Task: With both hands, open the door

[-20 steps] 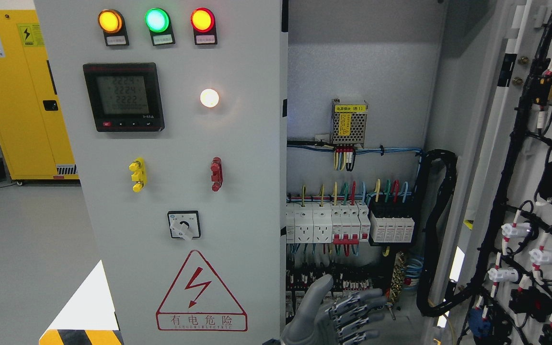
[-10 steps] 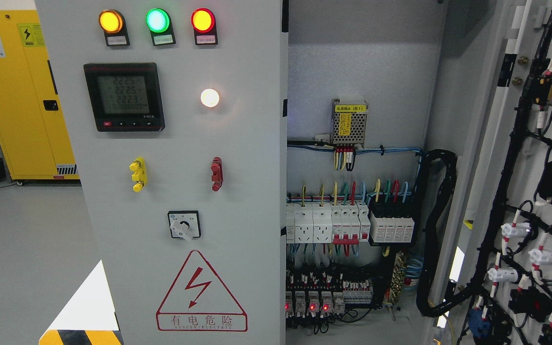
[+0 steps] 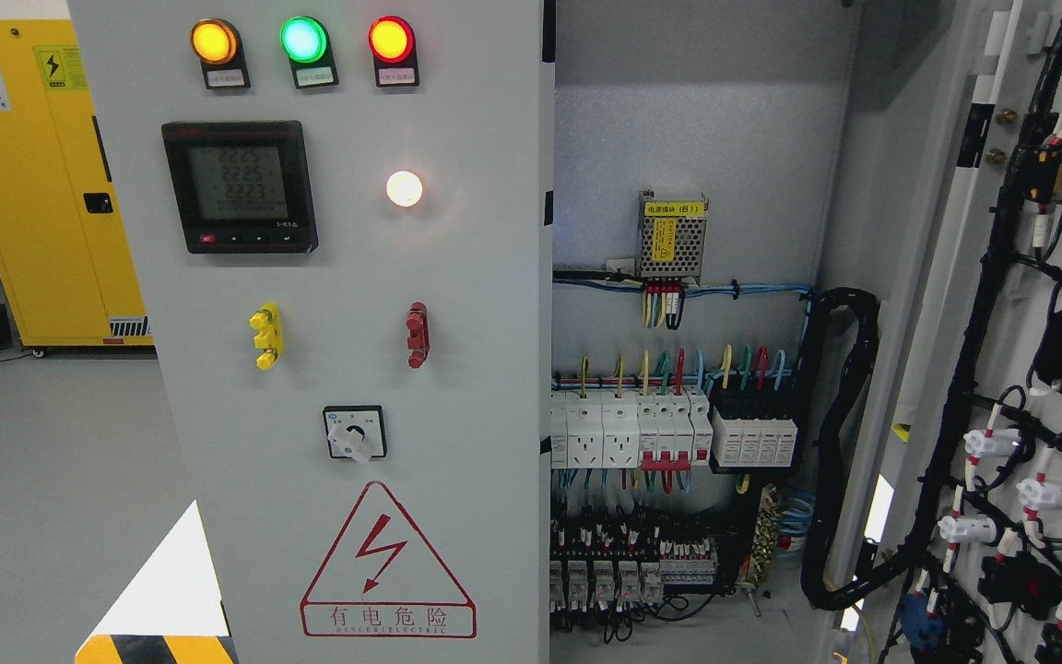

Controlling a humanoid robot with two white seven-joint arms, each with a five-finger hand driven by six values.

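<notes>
Right door point(image 3: 1001, 304): swung open at the picture's right, long axis upright, inner face turned toward the camera; black wiring harness point(image 3: 983, 369) and white connectors run down it. Its right part is cut off by the frame.
Left door point(image 3: 347, 323): shut, flat toward the camera, long axis upright, its top and bottom cut off.
On the left door: amber, green and red indicator lamps point(image 3: 302, 40) along the top edge, digital meter point(image 3: 239, 186) below, rotary switch point(image 3: 355, 432), red warning triangle point(image 3: 387, 563) near the bottom edge.
Cabinet interior point(image 3: 688, 120): exposed between the doors; circuit breakers point(image 3: 669, 429) in a row, power supply module point(image 3: 672, 237) above.
Hands: neither shows, so the state of the fingers cannot be told.
Hard to read: meter digits, lamp labels.
</notes>
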